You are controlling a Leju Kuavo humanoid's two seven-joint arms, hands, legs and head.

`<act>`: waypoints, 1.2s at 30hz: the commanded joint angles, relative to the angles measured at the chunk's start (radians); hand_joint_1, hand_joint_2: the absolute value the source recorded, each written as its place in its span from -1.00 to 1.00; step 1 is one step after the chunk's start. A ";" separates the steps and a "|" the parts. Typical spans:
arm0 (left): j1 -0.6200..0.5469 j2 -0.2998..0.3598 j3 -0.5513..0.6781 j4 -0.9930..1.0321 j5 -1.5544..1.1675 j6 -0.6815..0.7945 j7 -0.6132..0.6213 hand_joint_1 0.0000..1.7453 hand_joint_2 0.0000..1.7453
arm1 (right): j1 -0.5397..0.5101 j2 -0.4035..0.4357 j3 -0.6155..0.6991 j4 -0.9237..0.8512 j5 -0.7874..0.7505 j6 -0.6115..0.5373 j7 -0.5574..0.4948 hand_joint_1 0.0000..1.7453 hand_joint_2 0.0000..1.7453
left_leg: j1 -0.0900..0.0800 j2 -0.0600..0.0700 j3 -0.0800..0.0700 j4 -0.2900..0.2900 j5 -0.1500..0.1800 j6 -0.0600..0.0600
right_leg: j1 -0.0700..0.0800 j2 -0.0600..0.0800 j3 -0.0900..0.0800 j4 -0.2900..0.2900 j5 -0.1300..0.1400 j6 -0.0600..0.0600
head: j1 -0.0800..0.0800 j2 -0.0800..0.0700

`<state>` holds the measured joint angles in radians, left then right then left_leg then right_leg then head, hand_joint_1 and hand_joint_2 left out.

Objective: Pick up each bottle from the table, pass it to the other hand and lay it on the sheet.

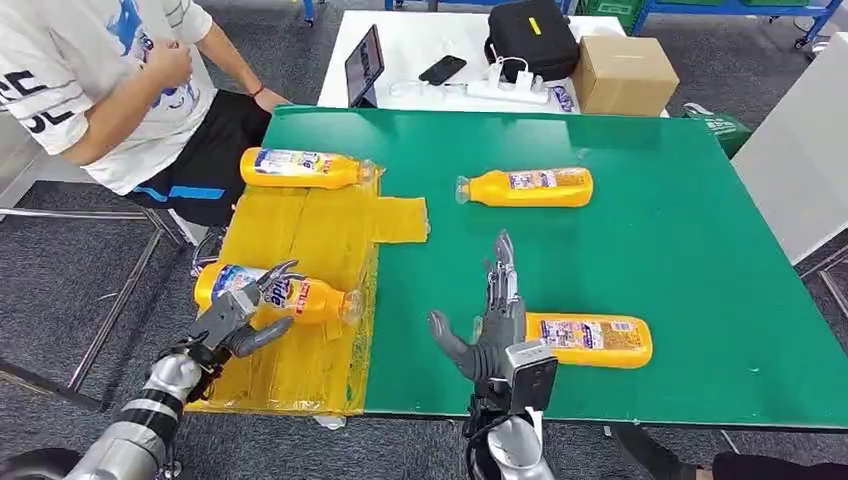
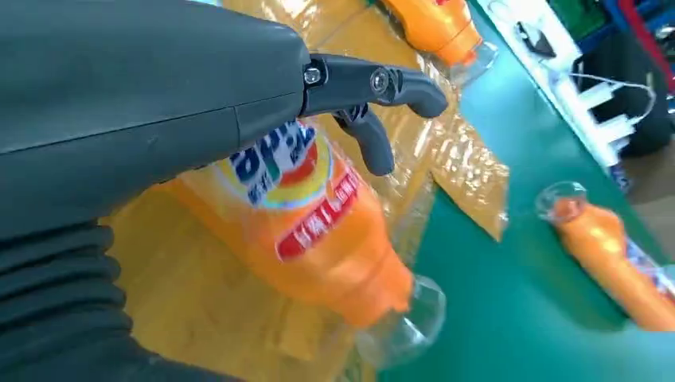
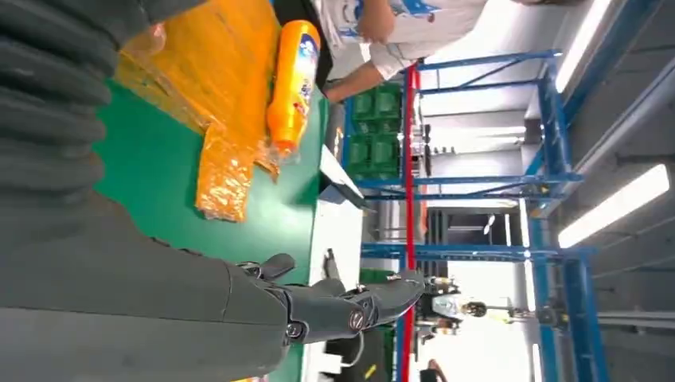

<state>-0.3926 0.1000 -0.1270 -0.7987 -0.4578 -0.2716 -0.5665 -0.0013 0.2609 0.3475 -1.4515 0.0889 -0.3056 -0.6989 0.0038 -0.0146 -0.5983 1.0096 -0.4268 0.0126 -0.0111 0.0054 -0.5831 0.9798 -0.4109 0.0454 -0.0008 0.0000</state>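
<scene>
Lying under left robot hand [image 1: 238, 318]: bottle [image 1: 300, 296].

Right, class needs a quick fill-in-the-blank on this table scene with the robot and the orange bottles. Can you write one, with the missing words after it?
1. The number of orange bottles lying on the yellow sheet is ____.
2. The table top is coloured ____.
3. The bottle on the sheet nearest the robot is touched by the robot's ____ hand.
4. The right hand, open, is beside the near bottle on the table, and the far bottle lies ____ the sheet.

Missing words: two; green; left; off
</scene>
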 commanded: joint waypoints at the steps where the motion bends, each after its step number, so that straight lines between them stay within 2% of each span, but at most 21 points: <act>1: 0.091 -0.122 0.182 -0.136 0.199 0.087 0.032 -1.00 -1.00 | -0.035 0.007 -0.030 0.097 0.020 -0.003 0.001 -1.00 1.00 | 0.000 0.004 0.002 -0.001 0.000 0.000 | 0.000 0.002 0.001 -0.001 0.001 -0.001 | 0.000 0.000; 3: 0.084 -0.243 0.276 -0.297 0.198 0.452 -0.027 -1.00 -1.00 | -0.030 0.002 -0.003 0.089 0.081 -0.024 0.023 -1.00 1.00 | 0.001 0.002 -0.001 0.000 0.000 0.000 | 0.001 0.000 -0.001 -0.001 0.001 -0.001 | 0.000 0.000; 4: 0.073 -0.262 0.276 -0.340 0.156 0.582 -0.032 -1.00 1.00 | -0.036 -0.010 0.020 0.096 0.121 -0.032 0.045 -1.00 1.00 | 0.001 0.000 -0.003 0.001 0.000 0.000 | 0.001 -0.002 -0.003 0.000 0.000 0.000 | -0.001 0.000; 6: 0.048 -0.268 0.269 -0.391 0.145 0.708 -0.073 -1.00 1.00 | -0.063 -0.062 0.078 0.136 0.280 -0.058 0.123 -1.00 1.00 | 0.002 -0.001 -0.007 0.003 0.000 0.000 | 0.003 -0.006 -0.006 0.000 0.000 -0.001 | 0.000 0.000; 7: 0.048 -0.267 0.269 -0.412 0.149 0.743 -0.086 -1.00 1.00 | -0.081 -0.093 0.085 0.165 0.330 -0.053 0.170 -1.00 1.00 | 0.002 0.002 -0.009 0.002 0.001 0.000 | 0.002 -0.003 -0.010 0.000 0.002 0.000 | 0.000 0.000; 9: 0.113 -0.260 0.213 -0.488 0.053 0.841 -0.130 -1.00 1.00 | -0.092 -0.164 0.075 0.154 0.458 -0.059 0.264 -1.00 1.00 | 0.002 0.003 -0.011 0.001 0.003 0.001 | 0.002 -0.002 -0.012 -0.002 0.004 -0.003 | 0.000 0.000; 11: 0.190 -0.269 0.177 -0.562 0.027 0.859 -0.131 -1.00 1.00 | -0.085 -0.230 0.049 0.093 0.549 -0.057 0.323 -1.00 1.00 | 0.001 0.005 -0.010 0.000 0.002 0.001 | 0.001 0.001 -0.011 -0.002 0.004 -0.002 | 0.000 0.000; 13: 0.255 -0.276 0.148 -0.608 0.004 0.885 -0.130 -1.00 1.00 | -0.073 -0.305 0.027 0.011 0.621 0.006 0.397 -1.00 1.00 | 0.000 0.005 -0.010 0.000 0.002 0.002 | 0.000 0.000 -0.011 -0.002 0.004 -0.001 | -0.001 0.000; 15: 0.307 -0.289 0.140 -0.634 0.043 0.849 -0.119 -1.00 1.00 | -0.042 -0.367 -0.014 -0.077 0.663 0.060 0.447 -1.00 1.00 | -0.001 0.004 -0.009 0.000 0.001 0.002 | 0.000 -0.001 -0.009 -0.003 0.002 -0.001 | 0.000 0.000; 20: 0.367 -0.316 0.130 -0.654 0.084 0.796 -0.120 -1.00 1.00 | 0.045 -0.431 -0.096 -0.193 0.719 0.102 0.511 -1.00 1.00 | -0.002 0.002 -0.014 0.001 0.000 0.002 | -0.002 -0.003 -0.015 -0.002 0.002 -0.001 | 0.000 0.000; 21: 0.378 -0.323 0.130 -0.659 0.089 0.788 -0.112 -1.00 1.00 | 0.058 -0.435 -0.109 -0.206 0.743 0.103 0.535 -1.00 1.00 | -0.001 0.001 -0.010 0.002 -0.003 0.002 | 0.000 -0.005 -0.009 -0.002 -0.001 -0.002 | -0.001 0.000; 22: 0.384 -0.327 0.128 -0.658 0.089 0.790 -0.112 -1.00 1.00 | 0.064 -0.441 -0.114 -0.209 0.743 0.101 0.534 -1.00 1.00 | -0.003 0.002 -0.015 0.002 -0.001 0.003 | -0.002 -0.003 -0.015 -0.001 0.000 0.001 | 0.000 0.000; 23: 0.391 -0.325 0.126 -0.657 0.084 0.782 -0.107 -1.00 1.00 | 0.075 -0.456 -0.122 -0.222 0.744 0.127 0.557 -1.00 1.00 | -0.002 0.002 -0.013 0.002 -0.002 0.003 | -0.001 -0.003 -0.013 -0.001 -0.001 0.001 | 0.000 0.000; 27: 0.389 -0.323 0.133 -0.612 0.081 0.770 -0.095 -1.00 1.00 | 0.115 -0.494 -0.160 -0.205 0.713 0.205 0.604 -1.00 1.00 | -0.002 0.003 -0.013 0.001 -0.003 0.003 | -0.001 -0.003 -0.013 -0.002 0.000 0.001 | -0.001 0.000; 29: 0.381 -0.319 0.138 -0.599 0.081 0.770 -0.095 -1.00 1.00 | 0.125 -0.499 -0.172 -0.189 0.708 0.204 0.607 -1.00 1.00 | -0.002 0.002 -0.014 0.001 -0.001 0.003 | -0.002 -0.003 -0.015 -0.002 0.001 0.001 | -0.001 0.000; 30: 0.376 -0.314 0.139 -0.589 0.080 0.765 -0.095 -1.00 1.00 | 0.127 -0.507 -0.172 -0.176 0.663 0.244 0.612 -1.00 1.00 | -0.002 0.003 -0.012 0.001 -0.002 0.003 | -0.001 -0.003 -0.013 -0.002 0.000 0.001 | -0.001 0.000; 35: 0.373 -0.313 0.140 -0.585 0.080 0.764 -0.095 -1.00 1.00 | 0.131 -0.514 -0.177 -0.172 0.656 0.246 0.609 -1.00 1.00 | -0.002 0.005 -0.015 0.001 -0.001 0.004 | -0.002 0.000 -0.016 -0.002 0.001 0.001 | -0.001 0.000; 36: 0.373 -0.313 0.140 -0.585 0.080 0.764 -0.095 -1.00 1.00 | 0.131 -0.514 -0.177 -0.172 0.656 0.246 0.609 -1.00 1.00 | -0.001 0.005 -0.012 0.001 -0.003 0.003 | -0.001 0.000 -0.012 -0.002 0.000 0.000 | 0.000 0.000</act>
<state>-0.0015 -0.2094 0.0122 -1.4347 -0.3780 0.4971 -0.6672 0.1225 -0.2243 0.2011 -1.6468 0.7527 -0.0721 -0.0931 0.0018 -0.0098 -0.6153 1.0109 -0.4278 0.0163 -0.0128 0.0061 -0.6014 0.9787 -0.4090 0.0473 -0.0012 0.0000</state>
